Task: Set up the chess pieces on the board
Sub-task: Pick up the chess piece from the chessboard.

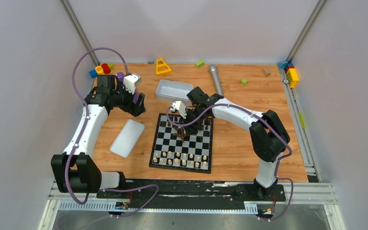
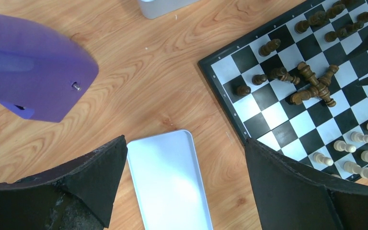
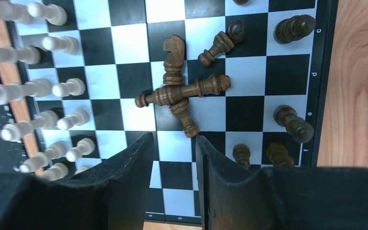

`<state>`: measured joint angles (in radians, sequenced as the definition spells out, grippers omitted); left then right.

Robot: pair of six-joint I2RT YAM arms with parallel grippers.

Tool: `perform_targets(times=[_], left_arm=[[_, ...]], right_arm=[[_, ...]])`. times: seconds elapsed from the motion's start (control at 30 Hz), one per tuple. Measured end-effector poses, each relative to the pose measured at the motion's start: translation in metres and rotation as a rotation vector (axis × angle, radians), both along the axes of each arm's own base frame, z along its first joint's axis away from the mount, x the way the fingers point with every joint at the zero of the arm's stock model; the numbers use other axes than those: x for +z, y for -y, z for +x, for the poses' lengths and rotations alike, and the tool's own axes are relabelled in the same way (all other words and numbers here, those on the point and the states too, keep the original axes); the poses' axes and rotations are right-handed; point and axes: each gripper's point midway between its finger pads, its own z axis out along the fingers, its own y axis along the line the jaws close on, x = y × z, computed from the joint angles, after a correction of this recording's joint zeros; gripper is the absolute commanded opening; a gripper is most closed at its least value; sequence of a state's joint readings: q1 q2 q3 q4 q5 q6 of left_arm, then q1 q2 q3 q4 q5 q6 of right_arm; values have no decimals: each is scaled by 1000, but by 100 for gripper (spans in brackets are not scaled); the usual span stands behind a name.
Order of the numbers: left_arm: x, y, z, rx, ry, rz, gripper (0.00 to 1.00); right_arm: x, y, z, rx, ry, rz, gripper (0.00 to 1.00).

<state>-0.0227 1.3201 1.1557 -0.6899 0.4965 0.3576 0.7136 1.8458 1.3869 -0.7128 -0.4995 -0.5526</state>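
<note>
Dark-brown chess pieces [image 3: 182, 96] lay heaped mid board [image 3: 249, 115], pale ones [image 3: 43, 86] along its near edge. R gripper [image 3: 173, 143] hung over them, jaws barely apart, empty; L gripper [image 2: 184, 140] gaped wide. Best bet: pinch topmost piece alone.

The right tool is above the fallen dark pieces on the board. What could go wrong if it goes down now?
1. The fallen dark pieces lie crossed over each other, so the right tool, its jaws only a little apart, may pinch two at once or flick one away.
2. Standing dark pieces are close beside its fingers; a descent could topple them on the board.
</note>
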Motion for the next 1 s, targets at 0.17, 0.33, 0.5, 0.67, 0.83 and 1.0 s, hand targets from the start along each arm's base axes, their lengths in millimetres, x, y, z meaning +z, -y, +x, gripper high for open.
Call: perform_targets(times=[0.17,0.33,0.5,0.67,0.83,1.0], left_arm=[[0,-3,-7,11,6,-5,100],[-2,-3,-9,9,-2,-7,100],[-2,-3,-9,8,-1,-8,100],[-2,-2,-10,4,-1,-10,100],[-2,0,-10,-11,3,-13,100],[-4,7,-11,-58,-5,-43,96]], right_arm=[[-17,-2,4,52,51,-48,39],[-34,-1,1,107,88,-96,36],[-45,0,-3,145,116,-127,27],[-45,-4,1,158,152,-123,13],[-45,-4,2,165,167,-123,1],[-43,1,-4,173,157,-132,0]])
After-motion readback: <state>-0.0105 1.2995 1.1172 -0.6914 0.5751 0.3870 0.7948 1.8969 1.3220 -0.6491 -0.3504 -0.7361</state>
